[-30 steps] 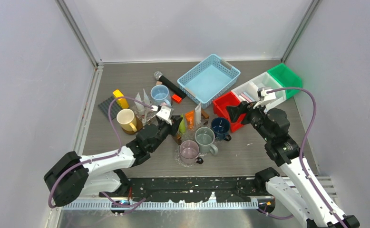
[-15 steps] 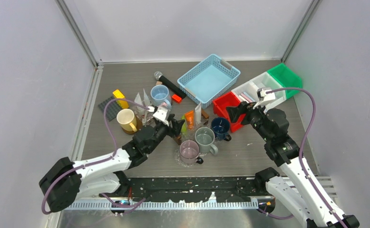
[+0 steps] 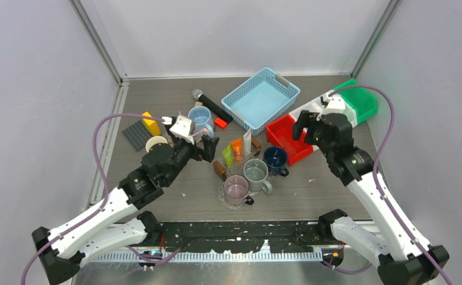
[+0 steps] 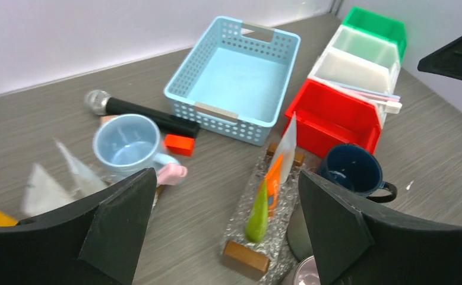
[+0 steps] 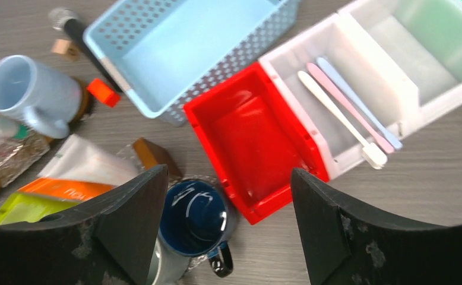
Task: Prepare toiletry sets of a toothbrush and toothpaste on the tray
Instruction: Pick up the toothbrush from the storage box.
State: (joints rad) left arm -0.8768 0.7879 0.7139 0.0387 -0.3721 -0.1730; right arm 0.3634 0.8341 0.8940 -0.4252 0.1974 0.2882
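Left gripper (image 4: pixel 227 178), jaws spread and empty, hangs above soft green, orange and white toothpaste tubes (image 4: pixel 273 175) on clear bubble wrap (image 4: pixel 236 222); their caps are indistinct. Right gripper (image 5: pixel 228 172), likewise spread, hovers near slim white, pink and blue toothbrushes (image 5: pixel 347 104) in a translucent white bin (image 5: pixel 294 41).

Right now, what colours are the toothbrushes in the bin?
Toothbrushes: white, pink, blue; right wrist view.

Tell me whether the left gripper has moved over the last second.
Yes. The left gripper has drawn back leftward, off the green toothpaste tube, toward the light blue mug.
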